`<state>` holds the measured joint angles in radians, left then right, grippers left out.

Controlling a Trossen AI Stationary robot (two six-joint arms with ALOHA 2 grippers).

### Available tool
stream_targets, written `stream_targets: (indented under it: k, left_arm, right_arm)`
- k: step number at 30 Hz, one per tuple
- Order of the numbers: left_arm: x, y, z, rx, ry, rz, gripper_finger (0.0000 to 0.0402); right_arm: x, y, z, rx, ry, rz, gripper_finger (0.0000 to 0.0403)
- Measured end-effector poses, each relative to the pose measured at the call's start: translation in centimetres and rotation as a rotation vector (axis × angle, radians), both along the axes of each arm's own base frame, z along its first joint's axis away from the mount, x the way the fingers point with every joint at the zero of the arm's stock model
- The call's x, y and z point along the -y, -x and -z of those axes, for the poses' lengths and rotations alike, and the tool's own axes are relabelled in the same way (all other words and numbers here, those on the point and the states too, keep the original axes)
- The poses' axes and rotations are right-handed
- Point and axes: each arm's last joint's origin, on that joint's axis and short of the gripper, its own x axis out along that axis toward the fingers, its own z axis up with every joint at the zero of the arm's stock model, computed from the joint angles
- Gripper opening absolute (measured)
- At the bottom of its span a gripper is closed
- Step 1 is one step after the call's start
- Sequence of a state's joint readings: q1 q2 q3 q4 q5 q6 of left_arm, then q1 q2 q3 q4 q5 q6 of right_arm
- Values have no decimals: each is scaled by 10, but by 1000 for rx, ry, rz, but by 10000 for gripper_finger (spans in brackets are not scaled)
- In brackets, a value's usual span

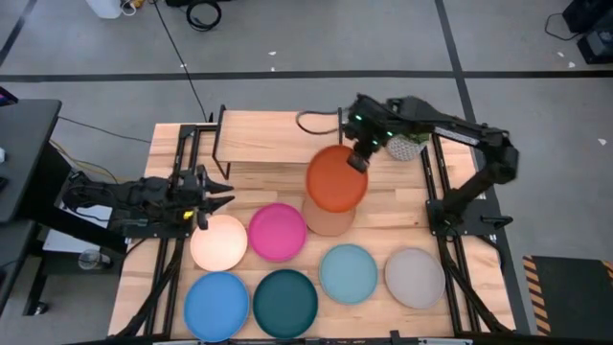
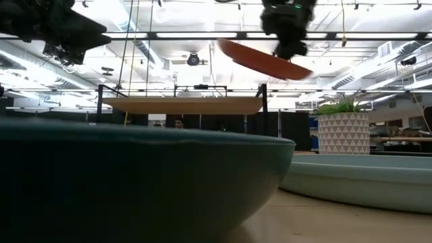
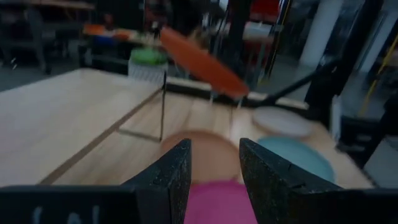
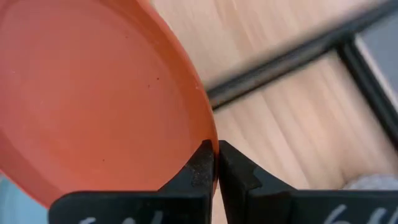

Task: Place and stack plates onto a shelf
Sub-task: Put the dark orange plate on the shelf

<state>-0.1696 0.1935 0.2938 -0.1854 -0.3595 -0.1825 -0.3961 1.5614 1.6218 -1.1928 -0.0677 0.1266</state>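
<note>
Orange plate carried toward the shelf

The orange plate (image 1: 335, 177) is pinched at its rim by the right gripper (image 1: 359, 156), tilted in the air beside the shelf (image 1: 273, 136); levelling over the shelf top is judged next. The left gripper (image 1: 213, 195), jaws spread, is parked over the surface.

The shelf (image 1: 278, 134) top lies bare; only the lifted orange plate (image 1: 336, 178) overhangs its right front corner.

- Orange plate (image 4: 93, 93): smooth, matt, faint sheen at the rim.
- Shelf (image 1: 273, 134): pale wooden top with visible grain, thin black metal legs.
- Bench (image 1: 383, 216): light wooden slats.
- Right tool (image 4: 216, 163): black, finely textured matt fingers.
</note>
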Motion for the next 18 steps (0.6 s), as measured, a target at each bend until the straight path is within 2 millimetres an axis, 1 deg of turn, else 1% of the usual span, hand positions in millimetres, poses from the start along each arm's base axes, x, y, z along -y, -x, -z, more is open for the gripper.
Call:
stream_targets:
  k: [3,5,8,11,15,18]
  left_arm:
    - [0,-3,-10,-102,-7,-23,142]
    - [0,-5,-17,-154,-11,-31,142]
    - [1,-9,-26,-215,-7,-36,142]
    - [1,-12,-29,-265,-12,-37,142]
    - [4,-17,-32,-279,-5,6,142]
    - [6,-19,-31,-295,7,65,142]
  right_arm:
    - [19,-23,-10,-12,16,-16,19]
    - [35,-36,-14,-14,30,-19,19]
    - [60,-51,-21,35,40,-27,19]
    - [87,-58,-24,61,50,-6,19]
    - [126,-59,-14,49,36,64,19]
    - [149,-55,-4,52,-12,94,19]
